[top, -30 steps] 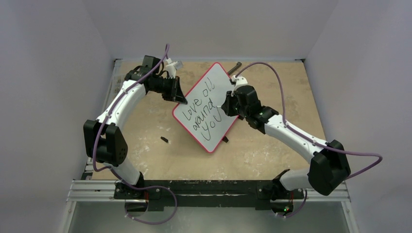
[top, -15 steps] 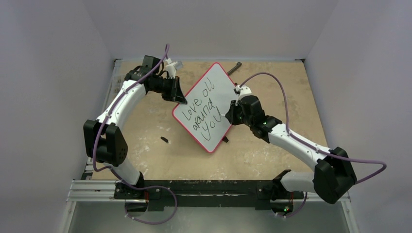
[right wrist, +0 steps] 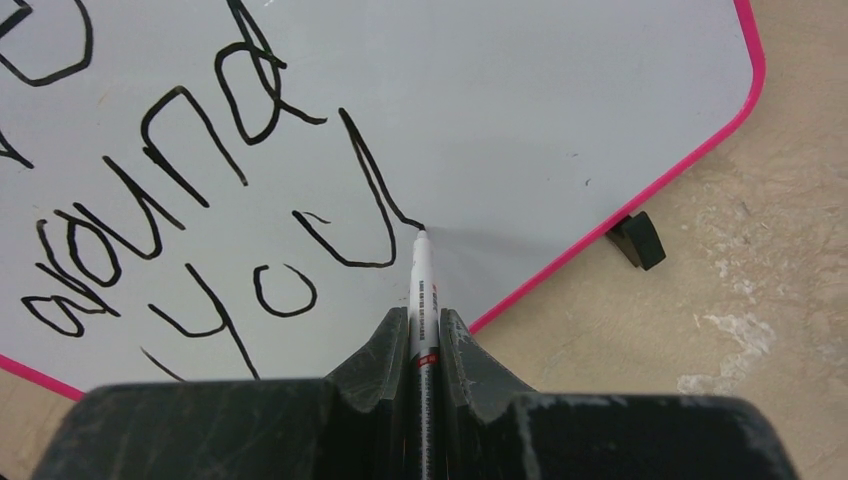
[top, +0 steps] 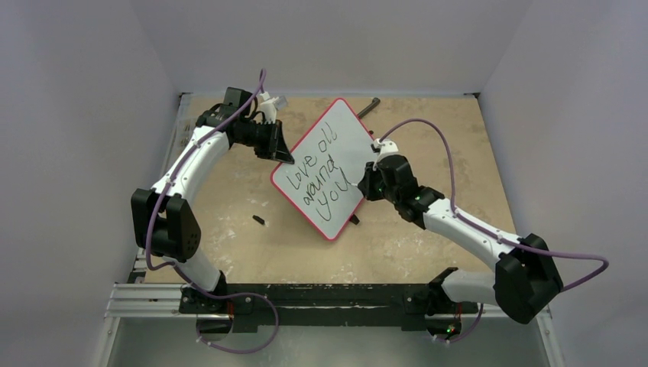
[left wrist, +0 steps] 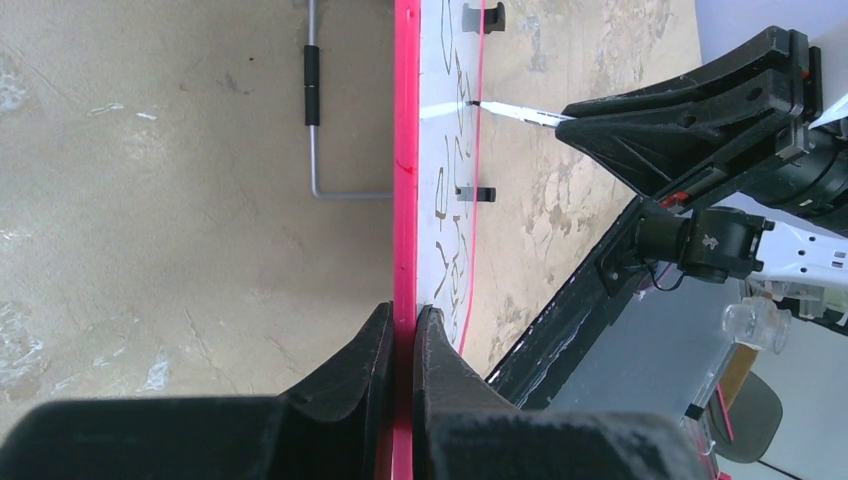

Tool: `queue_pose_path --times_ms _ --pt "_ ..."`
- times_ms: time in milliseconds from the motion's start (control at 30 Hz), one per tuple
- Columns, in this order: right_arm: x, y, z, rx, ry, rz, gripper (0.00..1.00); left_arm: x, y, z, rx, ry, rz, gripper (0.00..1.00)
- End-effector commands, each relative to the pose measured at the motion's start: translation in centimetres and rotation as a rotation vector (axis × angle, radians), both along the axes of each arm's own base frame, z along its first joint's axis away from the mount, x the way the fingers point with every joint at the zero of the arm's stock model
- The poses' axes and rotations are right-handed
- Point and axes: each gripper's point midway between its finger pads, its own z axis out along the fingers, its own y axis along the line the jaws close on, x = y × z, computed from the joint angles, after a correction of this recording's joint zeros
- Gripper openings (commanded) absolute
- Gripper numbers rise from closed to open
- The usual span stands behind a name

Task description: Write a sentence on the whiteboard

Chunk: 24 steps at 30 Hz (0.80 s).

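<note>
Centred on a tan, board-like table (top: 458, 138), mottled with pale scuffs and white smears, heaviest toward its near edge. Enclosed behind the table by a plain back wall (top: 328, 38), and on either side of it by a left wall (top: 69, 153) and a right wall (top: 581, 115), all matt and faintly lilac-grey. Bordered along the table's near edge by a silver slotted rail (top: 145, 298), with a dull grey surface (top: 344, 348) beyond that edge. Lit evenly, with only soft shadows on the table.

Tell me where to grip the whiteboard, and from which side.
Pinch the whiteboard by the pink rim of its left edge, coming from the left with jaws above and below. A metal stand helps raise it off the table, leaving room beneath; the left gripper holds it there, away from the right gripper's marker.
</note>
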Motion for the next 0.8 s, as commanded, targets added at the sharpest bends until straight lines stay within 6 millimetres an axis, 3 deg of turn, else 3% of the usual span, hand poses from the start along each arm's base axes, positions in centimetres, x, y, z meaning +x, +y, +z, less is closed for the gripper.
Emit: queue_pose_path --times_ms 0,267,600,767 --pt "-0.7 -1.4 -2.5 -0.080 0.055 -0.035 0.00 1.2 0.8 1.1 0.038 -0.099 0.020 0.00" --pt "-0.3 -1.4 -0.9 -0.071 0.023 -0.041 0.00 1.2 0.8 1.1 0.042 -0.101 0.023 0.00" --pt "0.2 -1.3 6.7 0.017 -0.129 -0.043 0.00 1.7 1.1 -0.4 0.075 -0.070 0.030 0.00" --pt "0.0 -1.0 8.8 0.058 -0.169 -0.030 0.00 2.0 1.5 -1.6 0.107 -0.046 0.036 0.00"
